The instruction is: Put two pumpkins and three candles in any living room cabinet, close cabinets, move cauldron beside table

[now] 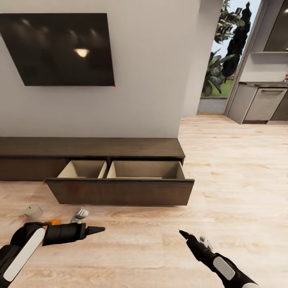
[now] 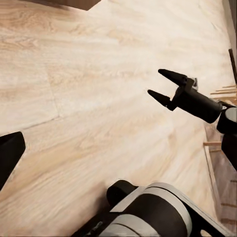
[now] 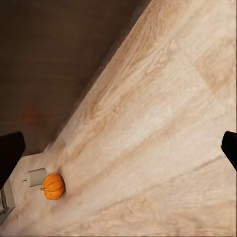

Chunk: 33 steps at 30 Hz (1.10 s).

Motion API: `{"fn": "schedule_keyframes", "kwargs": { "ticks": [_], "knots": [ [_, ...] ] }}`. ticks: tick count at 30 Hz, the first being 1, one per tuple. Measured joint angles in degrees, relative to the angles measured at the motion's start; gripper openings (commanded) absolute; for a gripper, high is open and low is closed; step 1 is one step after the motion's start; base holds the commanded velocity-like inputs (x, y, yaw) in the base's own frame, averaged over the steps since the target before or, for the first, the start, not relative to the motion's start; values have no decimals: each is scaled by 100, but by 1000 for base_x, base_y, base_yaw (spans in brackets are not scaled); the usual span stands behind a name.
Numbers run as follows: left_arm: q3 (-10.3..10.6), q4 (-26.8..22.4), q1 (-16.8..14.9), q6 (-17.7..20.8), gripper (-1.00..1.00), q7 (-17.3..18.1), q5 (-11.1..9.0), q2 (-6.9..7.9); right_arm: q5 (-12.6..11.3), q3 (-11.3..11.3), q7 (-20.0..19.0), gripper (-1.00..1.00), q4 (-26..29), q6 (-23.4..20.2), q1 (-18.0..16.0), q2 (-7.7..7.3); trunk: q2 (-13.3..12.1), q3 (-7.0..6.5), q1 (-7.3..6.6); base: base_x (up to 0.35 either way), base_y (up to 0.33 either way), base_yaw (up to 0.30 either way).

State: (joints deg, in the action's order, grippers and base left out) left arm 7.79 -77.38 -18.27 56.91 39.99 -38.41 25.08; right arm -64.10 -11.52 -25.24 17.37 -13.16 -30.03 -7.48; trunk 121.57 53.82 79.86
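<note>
The long dark brown cabinet stands under the wall TV, with its wide drawer pulled out. Both pale compartments of the drawer are empty. On the floor left of the drawer lies a beige-grey candle, and an orange pumpkin peeks out behind my left arm. The right wrist view has the pumpkin beside a candle. My left gripper hovers low, right of them, open and empty. My right gripper is open and empty over bare floor.
A black TV hangs on the white wall. The wall ends at a corner right of the cabinet. Beyond it are grey kitchen counters and a doorway with plants. Wood floor stretches to the right.
</note>
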Motion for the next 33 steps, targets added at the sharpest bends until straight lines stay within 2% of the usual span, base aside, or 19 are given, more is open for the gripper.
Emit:
{"fn": "schedule_keyframes", "kwargs": {
  "ticks": [3, 6, 9, 11, 16, 19, 22, 28, 31, 33],
  "knots": [
    [-7, 36, 45, -9, 100, -4, 452, -23, 31, 20, -35, 100, -472, -4, 1, -2, -120, -54, -68, -134, 0, 0],
    [-9, 45, 201, -11, 100, -39, 709, -54, 45, 15, -111, 100, -798, -1, 0, -3, -240, -108, -135, -37, 0, 0],
    [-9, 56, 291, -18, 100, -289, 794, -69, 48, 9, -121, 100, -891, 7, 0, -3, -361, -162, -201, -11, 0, 0],
    [-5, 198, 326, -21, 100, -746, 802, -141, 114, -8, -93, 100, -947, 9, 0, 2, -441, -198, -245, -3, 0, 0],
    [-1, 375, 412, -32, 100, -1552, 823, -476, 494, -18, -78, 100, -1093, 85, -1, -1, -641, -287, -355, 0, 0, 0],
    [-1, 698, 442, -121, 100, -2135, 854, -716, 770, -19, -68, 100, -1183, 403, -1, -1, -762, -336, -421, 0, 0, 67],
    [0, 977, 448, -365, 100, -2490, 876, -912, 884, -23, -55, 100, -1392, 767, -1, 3, -882, -373, -487, 0, 0, 135],
    [4, 1781, 451, -1043, 100, -2921, 902, -1048, 921, -22, 99, 100, -1530, 962, -2, -1, -1123, -441, -618, 0, 0, 155],
    [31, 2256, 452, -1474, 100, -3102, 949, -1194, 926, -19, 461, 100, -1538, 973, -2, 1, -1243, -475, -684, 0, 0, 153],
    [74, 2551, 448, -1741, 100, -3261, 1098, -1284, 932, -21, 682, 100, -1538, 990, -2, 5, -1323, -497, -728, 0, 0, 146]
  ]
}}
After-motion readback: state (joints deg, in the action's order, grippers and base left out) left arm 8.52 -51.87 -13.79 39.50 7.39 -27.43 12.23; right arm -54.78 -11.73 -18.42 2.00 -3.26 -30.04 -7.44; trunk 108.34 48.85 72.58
